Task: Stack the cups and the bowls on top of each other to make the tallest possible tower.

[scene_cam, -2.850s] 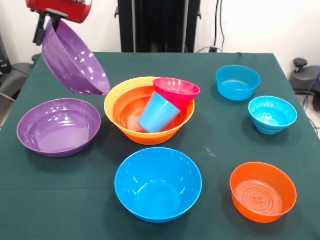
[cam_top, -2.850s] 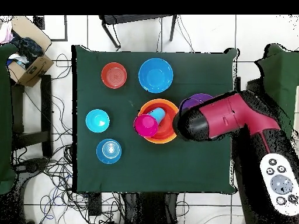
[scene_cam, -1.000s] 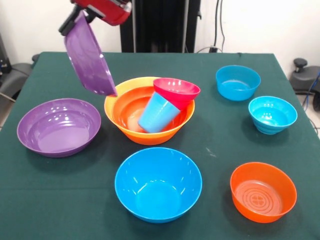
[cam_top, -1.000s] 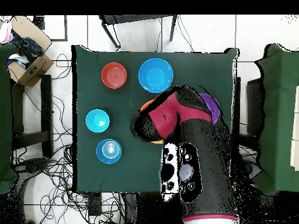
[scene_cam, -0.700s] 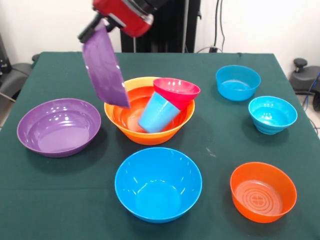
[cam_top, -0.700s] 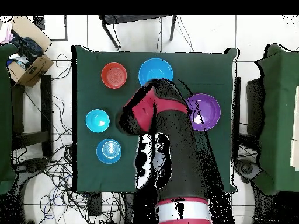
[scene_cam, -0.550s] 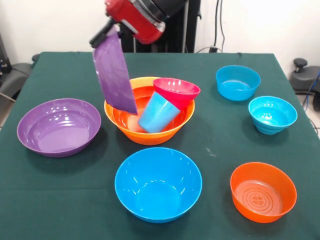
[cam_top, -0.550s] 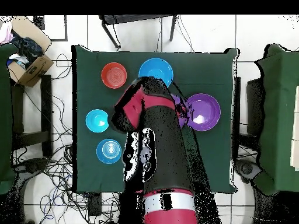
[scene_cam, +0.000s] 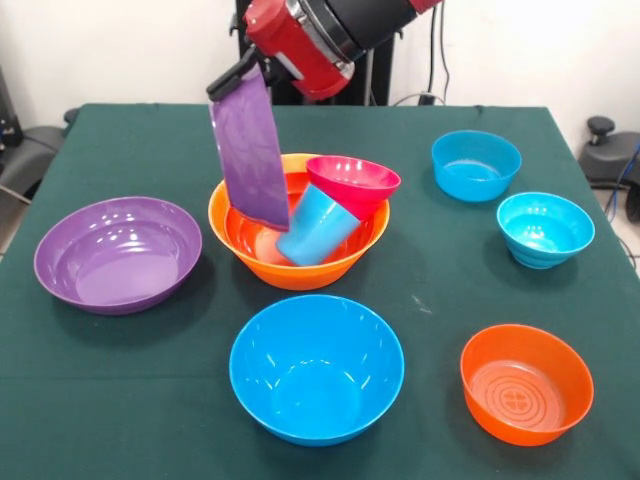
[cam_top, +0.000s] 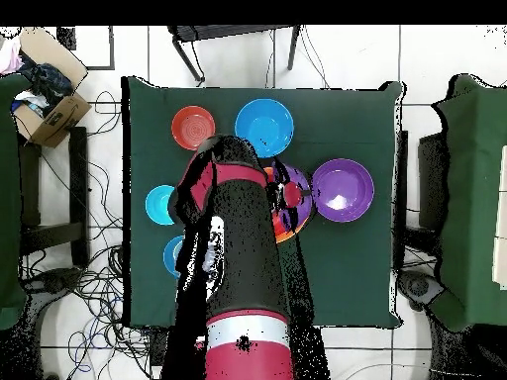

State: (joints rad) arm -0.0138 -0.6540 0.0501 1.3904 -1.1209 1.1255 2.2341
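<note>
My gripper (scene_cam: 238,80) is shut on the rim of a purple bowl (scene_cam: 250,152), which hangs nearly vertical, its lower edge inside the large orange bowl (scene_cam: 228,232). In the orange bowl the light blue cup (scene_cam: 315,226) lies tilted, with a magenta bowl (scene_cam: 352,181) tipped over its top. A second purple bowl (scene_cam: 118,252) sits upright to the left. In the overhead view the gripper is visible beside the arm (cam_top: 238,247); part of the orange bowl (cam_top: 288,234) and the second purple bowl (cam_top: 343,190) show.
A large blue bowl (scene_cam: 316,367) stands in front of the orange bowl. A red-orange bowl (scene_cam: 526,382) is at the front right. A cyan bowl (scene_cam: 545,228) and a blue bowl (scene_cam: 476,164) stand on the right side of the green table (scene_cam: 120,400).
In the front view the arm has swung right with the purple bowl, from left of the orange bowl to over it. The bowl now hangs steeper.
</note>
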